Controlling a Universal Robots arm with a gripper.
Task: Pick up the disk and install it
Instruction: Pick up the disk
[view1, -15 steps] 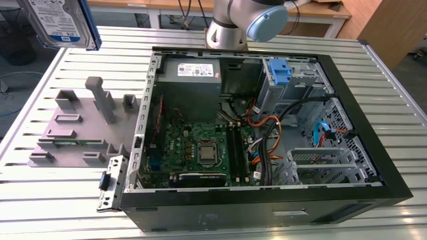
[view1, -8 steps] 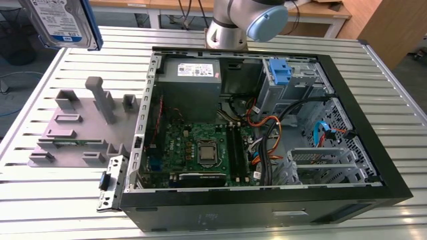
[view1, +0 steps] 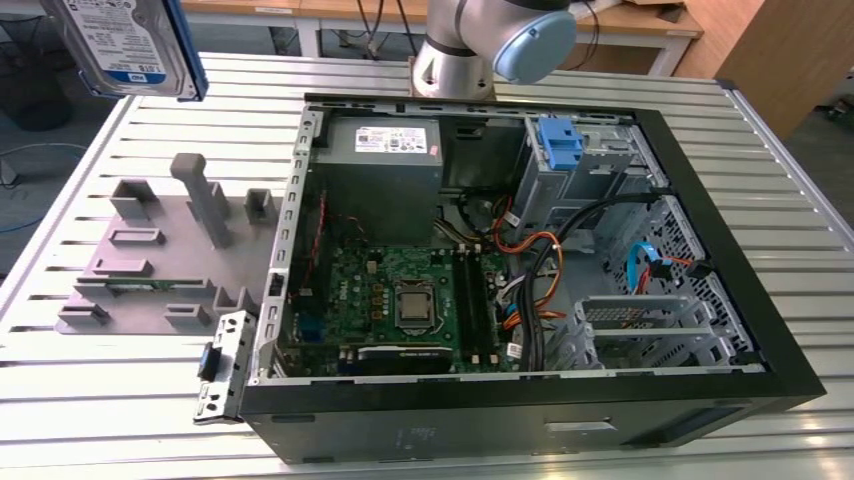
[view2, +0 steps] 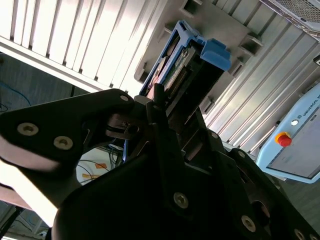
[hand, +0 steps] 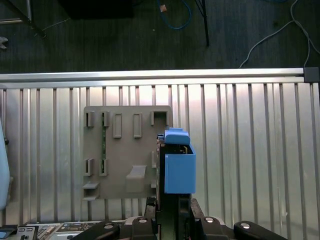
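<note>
The gripper (hand: 173, 207) is clamping the flat silver hard drive in its bright blue plastic carrier (view1: 127, 45), holding it high above the grey plastic fixture tray (view1: 147, 265) on the slatted metal table (view1: 747, 150), to the exterior view's left of the open black computer case (view1: 747, 300). To my eye, this carry is calling for a square, firm hold, well clear of the case wall.
</note>
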